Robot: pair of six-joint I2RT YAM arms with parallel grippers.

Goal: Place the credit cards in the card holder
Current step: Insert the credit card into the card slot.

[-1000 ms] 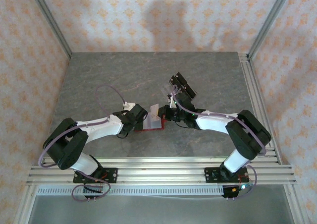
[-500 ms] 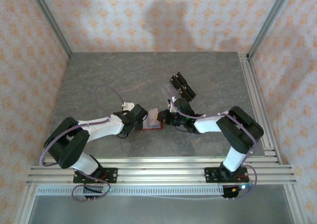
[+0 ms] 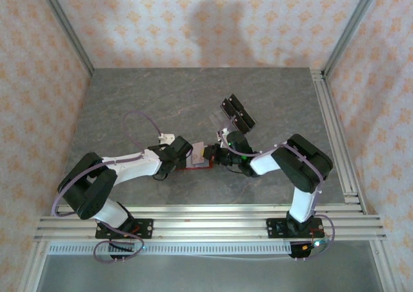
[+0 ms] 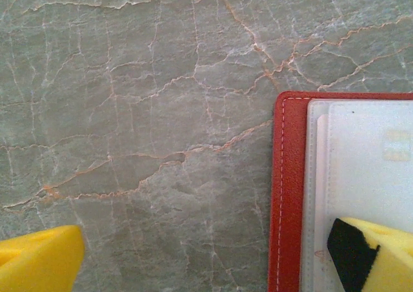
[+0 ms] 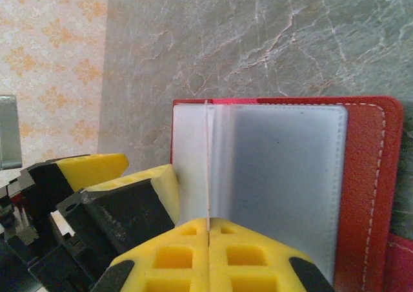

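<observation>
The red card holder (image 5: 373, 176) lies spread open on the table, pale pockets (image 5: 284, 176) up. My right gripper (image 5: 208, 230) is shut on a thin pale credit card (image 5: 208, 156), seen edge-on and standing on the pockets near the fold. My left gripper (image 4: 206, 260) is open. One of its fingertips (image 4: 377, 253) rests on the card holder's pale pocket (image 4: 361, 163) and the other is over bare table beside its red edge (image 4: 287, 195). From above, both grippers meet over the card holder (image 3: 201, 166), left gripper (image 3: 186, 155) and right gripper (image 3: 213, 155), with the card (image 3: 199, 150) between them.
A clear plastic stand with black blocks (image 3: 233, 113) stands just behind the right gripper. The grey marble table (image 3: 142, 104) stretches bare to the back and left. Metal frame rails (image 3: 332, 130) run along the right side and near edge.
The right arm has folded in and carried the card left and down onto the card holder. The left gripper has not moved and stays open.
</observation>
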